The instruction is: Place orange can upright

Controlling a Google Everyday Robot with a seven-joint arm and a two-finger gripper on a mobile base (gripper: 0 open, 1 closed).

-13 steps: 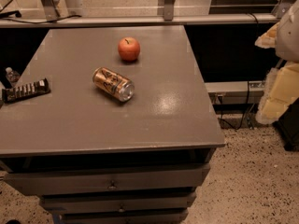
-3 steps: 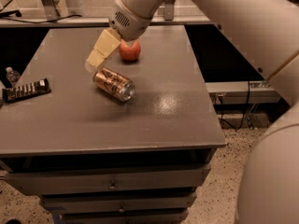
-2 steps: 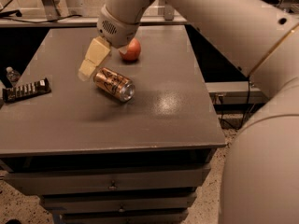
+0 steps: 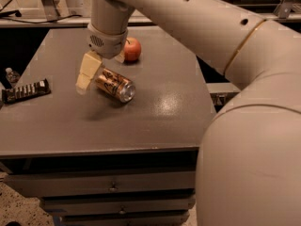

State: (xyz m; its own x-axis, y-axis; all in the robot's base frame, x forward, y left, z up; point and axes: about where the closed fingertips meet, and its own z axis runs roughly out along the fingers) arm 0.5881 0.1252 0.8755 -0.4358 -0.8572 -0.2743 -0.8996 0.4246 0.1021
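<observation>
The orange can (image 4: 115, 85) lies on its side on the grey table (image 4: 160, 121), its silver end facing front right. My gripper (image 4: 102, 66) hangs from the big cream arm right above the can's far left end. It is open: one cream finger (image 4: 87, 72) stands just left of the can, and the other finger (image 4: 120, 57) shows behind it, near the apple. The can is not gripped.
A red-orange apple (image 4: 132, 49) sits just behind the can. A dark wrapped snack bar (image 4: 25, 91) lies at the table's left edge, with a small bottle (image 4: 11, 75) beyond it. The arm's elbow fills the right foreground. Drawers (image 4: 113, 187) lie below the tabletop.
The arm has swung in from the right over the table. Over the last second the gripper has moved down and left onto the can's far end. The can and apple have not moved.
</observation>
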